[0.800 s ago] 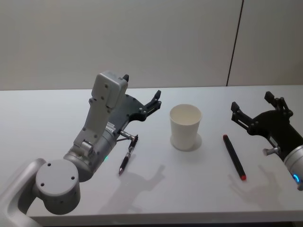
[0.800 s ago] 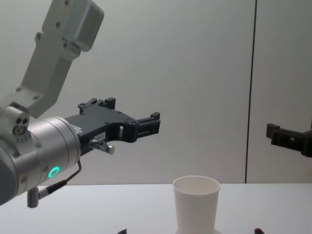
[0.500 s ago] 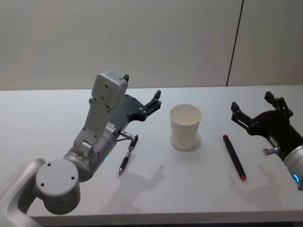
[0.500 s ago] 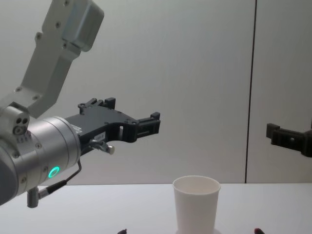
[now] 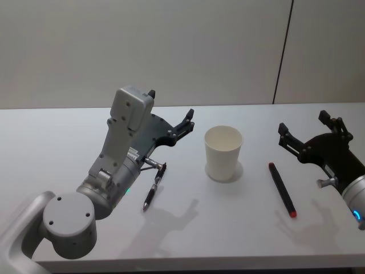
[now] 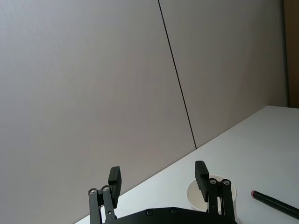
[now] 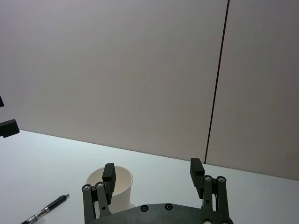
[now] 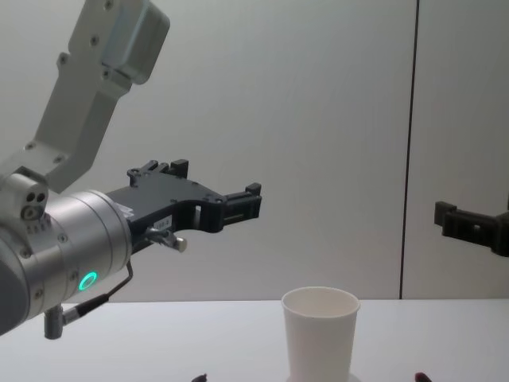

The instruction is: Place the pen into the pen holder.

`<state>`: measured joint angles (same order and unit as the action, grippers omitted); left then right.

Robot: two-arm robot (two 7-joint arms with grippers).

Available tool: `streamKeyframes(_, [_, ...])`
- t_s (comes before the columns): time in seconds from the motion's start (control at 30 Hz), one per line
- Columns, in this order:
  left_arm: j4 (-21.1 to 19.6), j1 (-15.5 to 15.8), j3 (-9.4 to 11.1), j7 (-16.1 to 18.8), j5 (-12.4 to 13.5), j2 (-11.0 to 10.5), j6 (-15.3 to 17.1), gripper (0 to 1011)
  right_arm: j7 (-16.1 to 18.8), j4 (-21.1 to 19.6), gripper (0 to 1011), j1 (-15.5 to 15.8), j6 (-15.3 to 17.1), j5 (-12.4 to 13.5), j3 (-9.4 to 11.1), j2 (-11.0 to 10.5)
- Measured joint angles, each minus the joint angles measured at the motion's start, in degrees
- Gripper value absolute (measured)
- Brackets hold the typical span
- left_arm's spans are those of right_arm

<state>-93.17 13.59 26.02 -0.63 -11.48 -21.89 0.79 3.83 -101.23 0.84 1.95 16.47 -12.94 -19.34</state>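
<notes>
White tabletop [image 5: 51,131]. Pen holder [image 5: 223,153] stands upright near centre, open end up. Black pen [image 5: 154,186] lies flat on the tabletop to its left, apart from it. Red-ended pen [image 5: 282,189] lies flat to its right, near but not touching. Left hand [image 5: 170,105] is raised above the tabletop beyond the black pen, fingers spread, nothing between them. Right hand [image 5: 303,122] is raised just right of the red-ended pen, fingers spread, nothing gripped
</notes>
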Motion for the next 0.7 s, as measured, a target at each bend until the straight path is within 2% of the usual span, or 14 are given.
streamKeyframes(0.7, [0.00,0.00,0.00,0.00,0.00,0.00,0.00,1004,0.00,0.01,1002,-0.02,0.01,0.00,0.02,0.02])
